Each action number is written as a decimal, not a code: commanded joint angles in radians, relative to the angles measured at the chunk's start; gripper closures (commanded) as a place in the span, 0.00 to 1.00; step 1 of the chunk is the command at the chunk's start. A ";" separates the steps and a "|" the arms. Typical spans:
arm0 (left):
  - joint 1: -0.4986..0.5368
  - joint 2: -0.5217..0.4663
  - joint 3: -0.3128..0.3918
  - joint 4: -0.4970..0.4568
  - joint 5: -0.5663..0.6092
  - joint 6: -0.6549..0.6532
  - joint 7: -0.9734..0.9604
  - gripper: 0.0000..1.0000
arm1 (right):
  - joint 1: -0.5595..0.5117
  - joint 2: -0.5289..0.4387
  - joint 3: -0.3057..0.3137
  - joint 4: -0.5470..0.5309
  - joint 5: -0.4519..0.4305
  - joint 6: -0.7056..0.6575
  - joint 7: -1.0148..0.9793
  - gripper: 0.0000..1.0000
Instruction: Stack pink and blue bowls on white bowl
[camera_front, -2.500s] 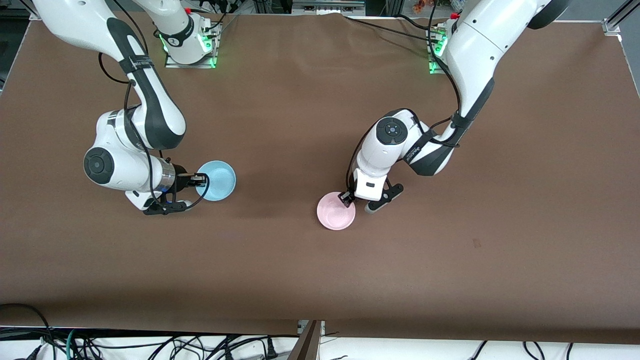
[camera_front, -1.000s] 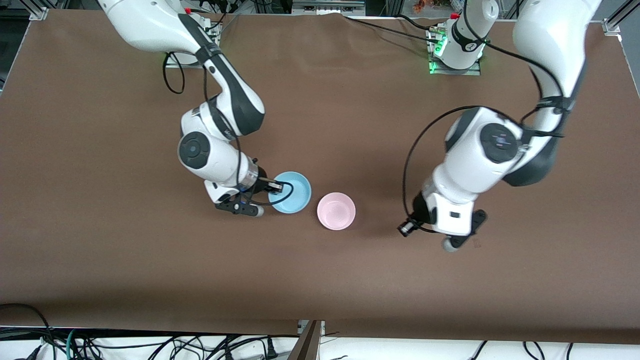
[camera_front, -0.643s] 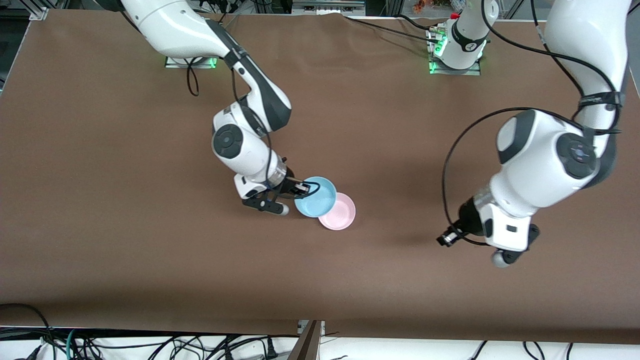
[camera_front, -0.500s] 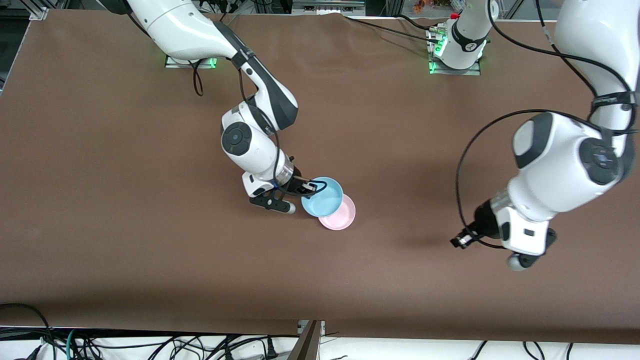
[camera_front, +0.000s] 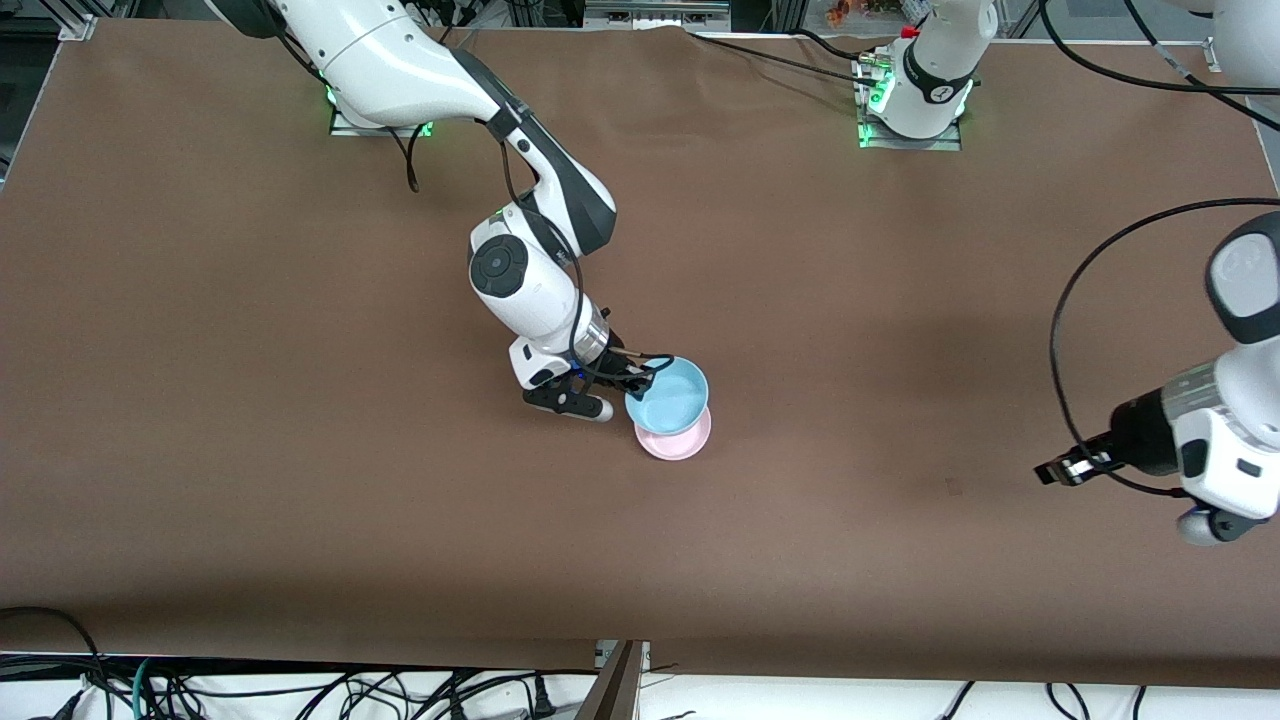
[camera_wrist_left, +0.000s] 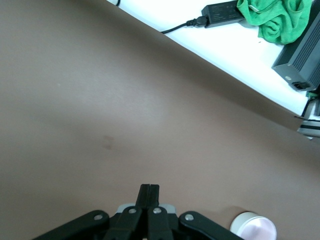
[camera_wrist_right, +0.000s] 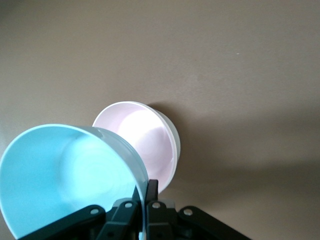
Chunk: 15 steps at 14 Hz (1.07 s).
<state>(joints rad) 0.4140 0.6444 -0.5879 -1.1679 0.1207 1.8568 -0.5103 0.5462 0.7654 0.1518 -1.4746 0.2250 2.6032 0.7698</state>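
Blue bowl (camera_front: 668, 396) pinched by rim in right hand (camera_front: 634, 381), over pink bowl (camera_front: 676, 440) mid-counter (camera_front: 300, 400). Left hand (camera_front: 1060, 470) closed, empty, over left arm's end.

A glossy sky-blue round bowl (camera_front: 667, 394) is showing plain, unpatterned colour beside the black-fingered right gripper (camera_front: 632, 381); beneath it, a glossy pale pink round bowl (camera_front: 678, 443) is lying in a white bowl on plain brown tabletop (camera_front: 300, 450).
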 joint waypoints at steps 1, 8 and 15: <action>0.020 -0.031 -0.007 -0.056 -0.021 -0.007 0.059 1.00 | 0.020 0.044 -0.006 0.034 0.002 0.064 0.008 1.00; 0.019 -0.043 -0.006 -0.085 -0.009 -0.007 0.059 1.00 | 0.018 0.069 -0.009 0.046 -0.001 0.109 -0.001 0.95; 0.020 -0.040 -0.003 -0.085 -0.006 -0.004 0.061 1.00 | 0.014 0.061 -0.011 0.048 -0.004 0.098 -0.010 0.00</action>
<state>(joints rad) 0.4214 0.6372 -0.5920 -1.2195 0.1206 1.8548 -0.4741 0.5567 0.8173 0.1441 -1.4536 0.2237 2.7042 0.7677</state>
